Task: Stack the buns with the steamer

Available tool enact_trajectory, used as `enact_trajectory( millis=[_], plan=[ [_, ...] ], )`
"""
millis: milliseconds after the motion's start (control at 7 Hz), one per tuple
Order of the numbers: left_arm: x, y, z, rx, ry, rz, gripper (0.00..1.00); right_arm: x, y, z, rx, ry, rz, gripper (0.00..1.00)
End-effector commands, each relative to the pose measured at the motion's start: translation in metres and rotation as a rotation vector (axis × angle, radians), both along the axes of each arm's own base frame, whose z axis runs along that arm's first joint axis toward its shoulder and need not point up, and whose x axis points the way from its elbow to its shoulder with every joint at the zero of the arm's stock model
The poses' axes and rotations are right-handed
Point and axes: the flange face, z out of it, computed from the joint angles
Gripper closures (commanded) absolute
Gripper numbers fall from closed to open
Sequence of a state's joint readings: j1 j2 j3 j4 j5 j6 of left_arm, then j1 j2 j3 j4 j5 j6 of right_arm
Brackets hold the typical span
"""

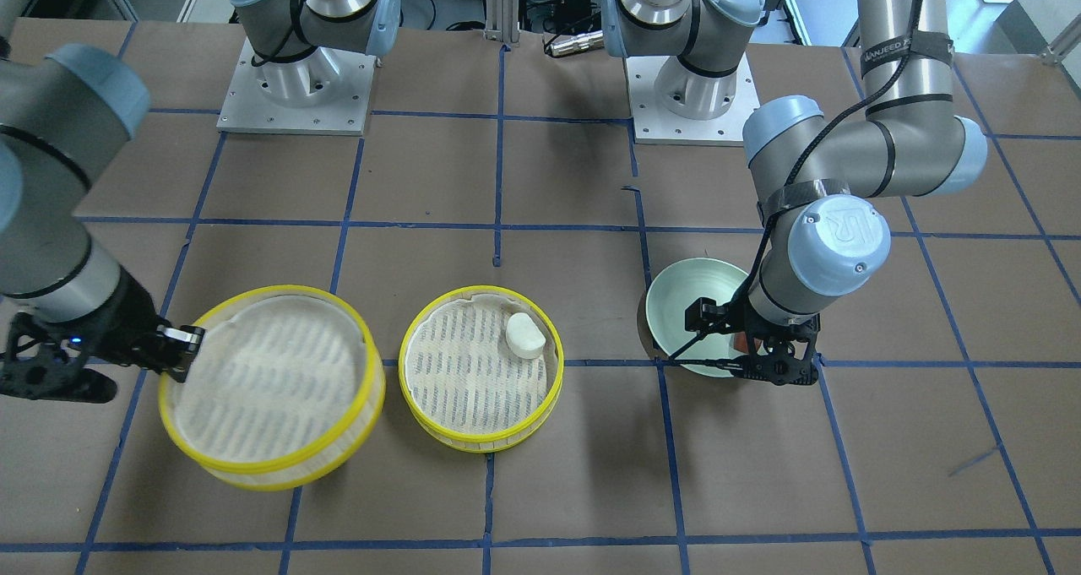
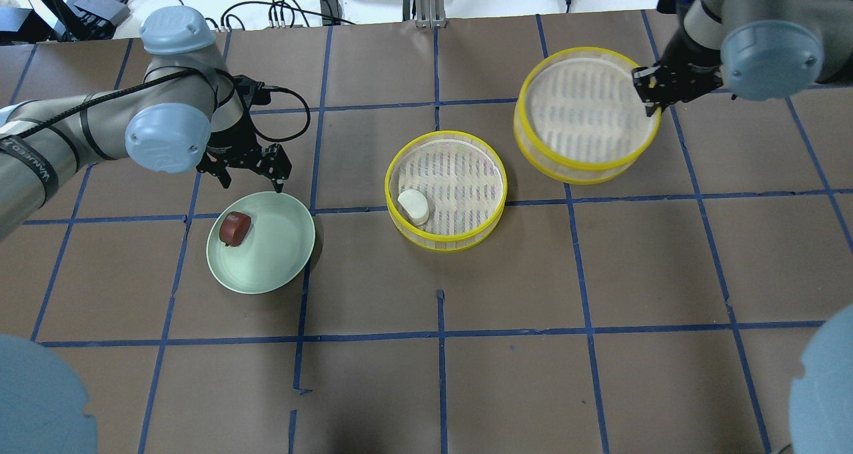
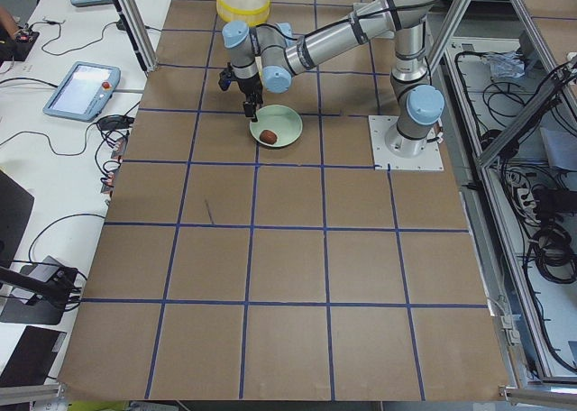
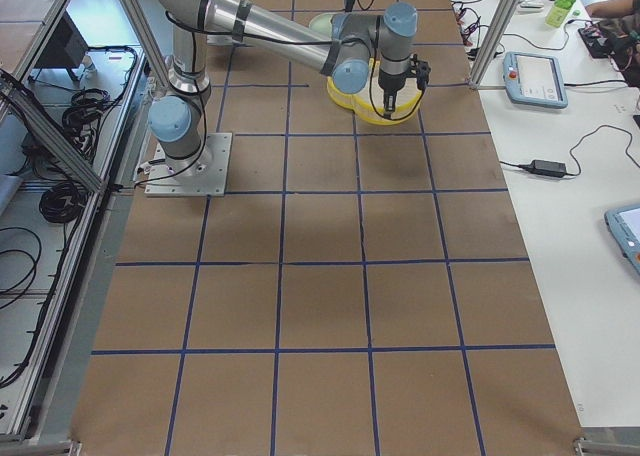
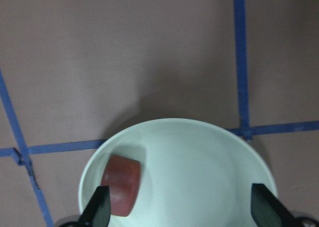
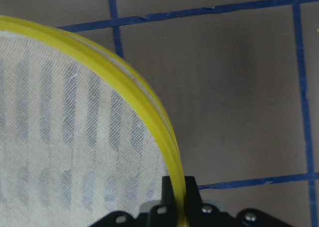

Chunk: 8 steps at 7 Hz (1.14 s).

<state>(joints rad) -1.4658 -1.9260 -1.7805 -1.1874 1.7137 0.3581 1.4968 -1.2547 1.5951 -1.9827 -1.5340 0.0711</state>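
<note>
The counter (image 2: 466, 387) is brown and flat, and blue tape lines (image 1: 501, 136) cut it into squares. A pale green plate (image 2: 276, 257) sits on the left arm's side. Near the middle sits a yellow steamer tray (image 2: 445, 243) (right where two lines cross). A second steamer tray (image 2: 580, 164) is close by; whether it touches the counter is unclear. Two metal base plates (image 1: 245, 117) lie at the robot's edge.
</note>
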Motion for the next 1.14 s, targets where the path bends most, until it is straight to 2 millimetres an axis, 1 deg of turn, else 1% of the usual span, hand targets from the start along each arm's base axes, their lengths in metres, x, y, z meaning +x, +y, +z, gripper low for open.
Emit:
enact_trajectory(
  millis=[0,143,286,429,571,714,857,1000],
  plan=[
    [0.003,0.012,-0.034,0.083,0.010,-0.099,0.03,0.102,0.018,-0.011,0.025,-0.025,-0.079,0.96],
    [0.006,0.005,-0.041,0.096,-0.001,-0.140,0.12,0.125,0.024,-0.019,0.040,-0.026,-0.103,0.96],
    [0.014,0.004,-0.047,0.113,-0.060,-0.185,0.22,0.137,0.026,-0.032,0.062,-0.025,-0.127,0.96],
    [0.015,0.005,-0.047,0.115,-0.071,-0.188,0.27,0.149,0.031,-0.050,0.095,-0.017,-0.109,0.95],
    [0.014,0.007,-0.050,0.119,-0.071,-0.181,0.34,0.156,0.037,-0.064,0.113,0.001,-0.081,0.95],
    [0.014,0.007,-0.050,0.115,-0.073,-0.177,0.55,0.161,0.040,-0.064,0.118,-0.004,-0.087,0.95],
    [0.014,0.007,-0.050,0.114,-0.071,-0.177,0.74,0.160,0.040,-0.066,0.120,0.004,-0.075,0.94],
    [0.014,0.008,-0.048,0.111,-0.071,-0.175,0.84,0.160,0.041,-0.066,0.124,0.007,-0.073,0.94]
  ],
)
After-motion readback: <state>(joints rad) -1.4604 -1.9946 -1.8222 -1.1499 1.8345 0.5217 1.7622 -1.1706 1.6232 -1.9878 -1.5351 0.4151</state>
